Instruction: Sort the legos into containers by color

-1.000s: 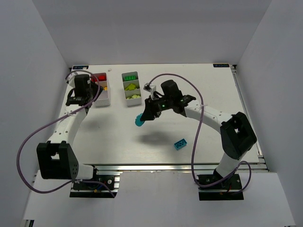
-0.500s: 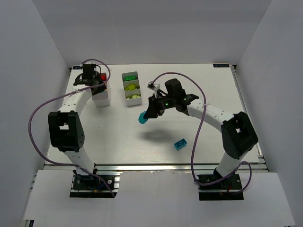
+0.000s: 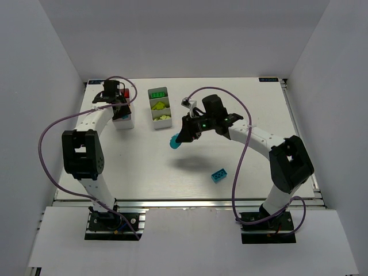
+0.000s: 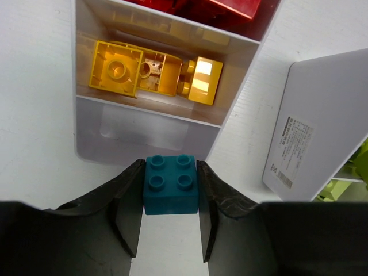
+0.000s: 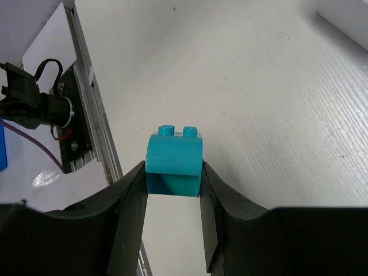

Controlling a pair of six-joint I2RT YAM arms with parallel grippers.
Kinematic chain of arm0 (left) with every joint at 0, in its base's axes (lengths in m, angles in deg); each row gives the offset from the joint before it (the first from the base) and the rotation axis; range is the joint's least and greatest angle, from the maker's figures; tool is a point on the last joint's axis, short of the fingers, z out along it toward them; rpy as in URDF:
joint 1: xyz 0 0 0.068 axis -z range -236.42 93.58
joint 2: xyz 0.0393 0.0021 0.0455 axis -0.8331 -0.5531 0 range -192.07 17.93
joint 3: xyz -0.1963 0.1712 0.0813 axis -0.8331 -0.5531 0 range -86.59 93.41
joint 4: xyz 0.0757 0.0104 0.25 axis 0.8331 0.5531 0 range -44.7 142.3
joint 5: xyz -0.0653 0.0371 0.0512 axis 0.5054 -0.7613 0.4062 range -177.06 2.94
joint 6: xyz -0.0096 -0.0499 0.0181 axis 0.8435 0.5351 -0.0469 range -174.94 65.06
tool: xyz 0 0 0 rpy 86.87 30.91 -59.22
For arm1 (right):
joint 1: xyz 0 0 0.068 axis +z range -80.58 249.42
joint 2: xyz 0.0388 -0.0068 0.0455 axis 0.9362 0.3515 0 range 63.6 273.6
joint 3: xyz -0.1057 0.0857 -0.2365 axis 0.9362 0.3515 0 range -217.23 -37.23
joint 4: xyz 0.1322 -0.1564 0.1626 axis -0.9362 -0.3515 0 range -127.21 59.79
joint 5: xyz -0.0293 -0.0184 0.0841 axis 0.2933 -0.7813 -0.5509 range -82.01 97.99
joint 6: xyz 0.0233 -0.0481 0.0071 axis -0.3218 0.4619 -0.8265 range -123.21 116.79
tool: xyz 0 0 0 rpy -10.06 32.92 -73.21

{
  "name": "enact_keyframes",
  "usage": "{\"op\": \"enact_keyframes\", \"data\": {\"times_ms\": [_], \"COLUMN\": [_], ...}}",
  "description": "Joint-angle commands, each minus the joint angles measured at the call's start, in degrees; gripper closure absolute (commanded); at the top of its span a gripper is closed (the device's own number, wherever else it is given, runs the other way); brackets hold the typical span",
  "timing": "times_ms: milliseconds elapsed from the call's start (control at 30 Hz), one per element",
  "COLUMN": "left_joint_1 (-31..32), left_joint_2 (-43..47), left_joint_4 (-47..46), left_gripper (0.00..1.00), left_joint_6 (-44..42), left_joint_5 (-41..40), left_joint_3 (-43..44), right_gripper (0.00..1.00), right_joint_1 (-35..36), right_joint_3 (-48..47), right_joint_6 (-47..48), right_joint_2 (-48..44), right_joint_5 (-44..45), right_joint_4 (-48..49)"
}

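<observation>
red legos [image 4: 224, 11] cut off at top edge, lime legos [image 4: 361, 164] cropped at right edge

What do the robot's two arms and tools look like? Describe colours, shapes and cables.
Both the left arm and right arm have white links and boxy black joints, with a purple cable looping alongside. The right arm shows a small green light. The left tool and right tool each have two flat black fingers.

Teal brick [image 4: 170, 184], cyan brick [image 5: 173, 161], white tray [image 4: 144, 129]
</observation>
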Motion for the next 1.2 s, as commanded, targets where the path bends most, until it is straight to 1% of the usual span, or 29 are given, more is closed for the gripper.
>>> {"op": "enact_keyframes", "data": {"times_ms": [0,67,100,133,333,367,467,567,600,767,833,933,967,1000,1100,1167], "left_joint_1": [0.0,0.0,0.0,-0.1,0.0,0.0,0.0,0.0,-0.1,-0.4,-0.6,-0.8,-0.8,-0.8,-0.9,-0.9], "left_joint_2": [-0.5,-1.0,-1.1,-1.3,-0.7,-0.3,2.7,8.2,11.5,20.8,25.6,30.5,33.8,35.3,41.4,45.6], "left_joint_4": [-0.2,-0.1,0.0,0.0,0.4,0.5,0.9,0.9,0.9,4.4,5.6,7.2,8.3,8.7,10.3,11.4], "left_gripper": [0.49,0.46,0.38,0.37,0.34,0.33,0.33,0.33,0.32,0.27,0.24,0.22,0.21,0.21,0.21,0.19], "left_joint_6": [-0.6,-0.7,-0.7,-0.7,-0.6,-0.4,0.7,2.9,4.1,8.7,10.9,13.8,14.7,16.2,18.6,19.5], "left_joint_5": [-0.9,-1.6,-2.1,-2.3,-2.4,-2.2,-1.8,-2.7,-3.2,-6.3,-7.4,-10.2,-11.1,-12.3,-15.0,-16.3], "left_joint_3": [2.1,2.5,2.7,2.9,4.0,4.3,4.0,1.3,-1.1,-7.9,-11.4,-14.7,-15.2,-15.4,-16.0,-16.6], "right_gripper": [1.0,1.0,1.0,1.0,1.0,1.0,1.0,1.0,1.0,1.0,1.0,1.0,1.0,1.0,1.0,1.0], "right_joint_1": [-0.3,-0.5,-0.6,-0.6,-0.6,-0.7,-0.7,-0.4,-0.3,2.0,3.7,6.3,7.1,7.6,9.7,10.9], "right_joint_3": [-0.8,-0.8,-0.8,-0.9,-1.2,-1.3,-1.2,-2.1,-4.1,-13.8,-18.6,-24.7,-26.0,-27.3,-33.2,-38.8], "right_joint_6": [0.6,0.6,0.7,0.9,2.4,4.0,8.3,13.4,14.3,16.8,17.5,18.5,19.0,19.6,22.2,24.6], "right_joint_2": [-1.5,-1.5,-1.4,-1.4,-1.4,-1.4,-1.3,0.4,1.3,9.7,13.2,18.2,19.5,20.8,26.6,31.6], "right_joint_5": [-0.7,-0.7,-0.8,-0.8,-1.3,-2.8,-4.6,-5.2,-5.3,-8.1,-7.0,-5.0,-3.5,-2.9,-1.4,0.1], "right_joint_4": [1.9,1.9,1.9,1.8,1.7,1.7,2.2,5.1,6.9,10.8,12.1,15.2,16.4,19.2,23.7,27.7]}}
